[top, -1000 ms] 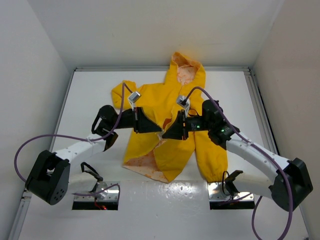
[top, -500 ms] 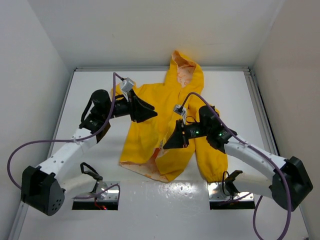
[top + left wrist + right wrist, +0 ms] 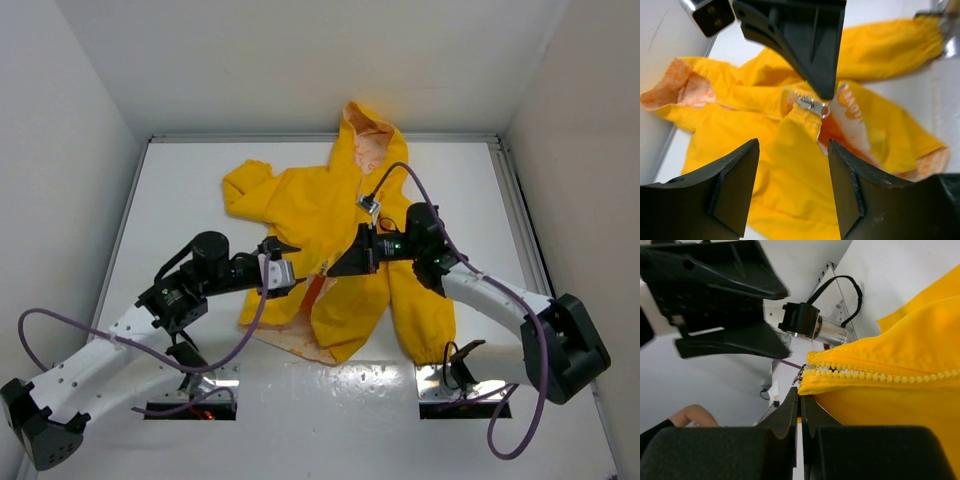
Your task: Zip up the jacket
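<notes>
We find the jacket (image 3: 330, 215) flat on the worktop (image 3: 180, 200), lower front gaping, zipping apparently unfinished; the right gripper (image 3: 333, 271) pinches fabric by the zipper pull (image 3: 812, 106), the left gripper (image 3: 793, 145) hovers wide, empty.

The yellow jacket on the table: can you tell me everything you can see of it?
The jacket is small, bright yellow, of smooth rainwear-like fabric, lying flat on the white table, hood toward the far edge. Its zipper is open below the zipper pull, showing white lining with orange print. The right gripper is shut on the front edge beside that pull; the left gripper hovers open above.
</notes>
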Controlling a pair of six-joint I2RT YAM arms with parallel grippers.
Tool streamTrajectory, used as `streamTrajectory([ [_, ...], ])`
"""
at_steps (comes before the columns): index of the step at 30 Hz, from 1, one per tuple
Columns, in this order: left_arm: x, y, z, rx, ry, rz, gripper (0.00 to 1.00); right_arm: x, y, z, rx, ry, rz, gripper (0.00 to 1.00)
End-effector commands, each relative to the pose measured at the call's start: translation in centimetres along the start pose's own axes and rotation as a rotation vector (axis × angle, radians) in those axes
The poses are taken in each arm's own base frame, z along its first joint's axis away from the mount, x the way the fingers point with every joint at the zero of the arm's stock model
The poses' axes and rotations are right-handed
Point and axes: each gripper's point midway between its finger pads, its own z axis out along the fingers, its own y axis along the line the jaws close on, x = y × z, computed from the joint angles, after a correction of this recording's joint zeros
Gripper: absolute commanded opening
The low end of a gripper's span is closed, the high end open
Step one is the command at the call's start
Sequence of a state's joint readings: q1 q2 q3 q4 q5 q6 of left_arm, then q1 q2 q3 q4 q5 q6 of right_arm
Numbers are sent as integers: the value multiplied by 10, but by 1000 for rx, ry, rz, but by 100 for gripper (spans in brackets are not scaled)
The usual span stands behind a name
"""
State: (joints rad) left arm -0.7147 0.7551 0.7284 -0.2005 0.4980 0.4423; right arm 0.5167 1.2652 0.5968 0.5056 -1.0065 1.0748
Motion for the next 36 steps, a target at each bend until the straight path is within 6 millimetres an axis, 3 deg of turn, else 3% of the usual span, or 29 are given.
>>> streamTrajectory([
  [1, 16, 16, 0, -91, 85, 176, 63, -13, 22, 2, -72, -2, -30, 0],
  [4, 12, 15, 6, -114, 65, 218, 63, -14, 22, 4, -75, 3, -24, 0],
  [11, 1, 7, 17, -104, 18, 211, 47, -15, 20, 5, -70, 12, -11, 0],
  [23, -18, -23, 21, 36, -84, 223, 48, -19, 18, 8, -70, 12, 0, 0],
  [36, -10, -18, 32, 31, -36, 188, 47, -16, 23, 9, -87, 31, -35, 0],
])
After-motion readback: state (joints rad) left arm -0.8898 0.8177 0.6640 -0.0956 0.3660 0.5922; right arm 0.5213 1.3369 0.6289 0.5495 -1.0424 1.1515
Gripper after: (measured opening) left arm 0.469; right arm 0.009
